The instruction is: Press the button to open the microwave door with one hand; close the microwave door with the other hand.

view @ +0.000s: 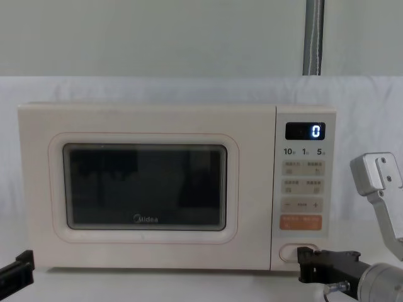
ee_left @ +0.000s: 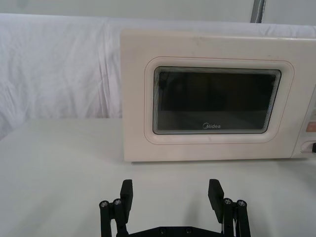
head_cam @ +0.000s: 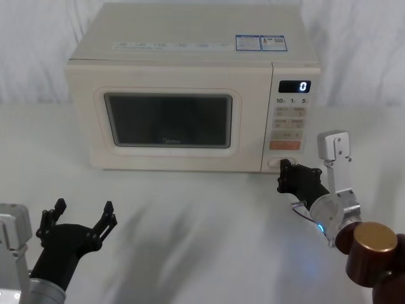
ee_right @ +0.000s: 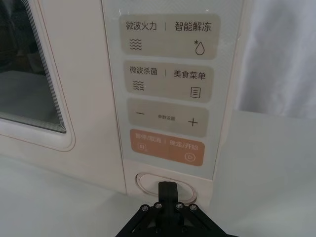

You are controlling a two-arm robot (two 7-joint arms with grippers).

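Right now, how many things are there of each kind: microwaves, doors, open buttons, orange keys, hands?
Microwave: 1
Door, shut: 1
Oval button: 1
Orange key: 1
Hands: 2, left hand open and low before the door, right hand shut at the button
Total: 6

"Midea" on the microwave door, "0" on the digital display, "10, 1, 5" beneath it

Bright even light, soft shadows, pics sharp, no glare
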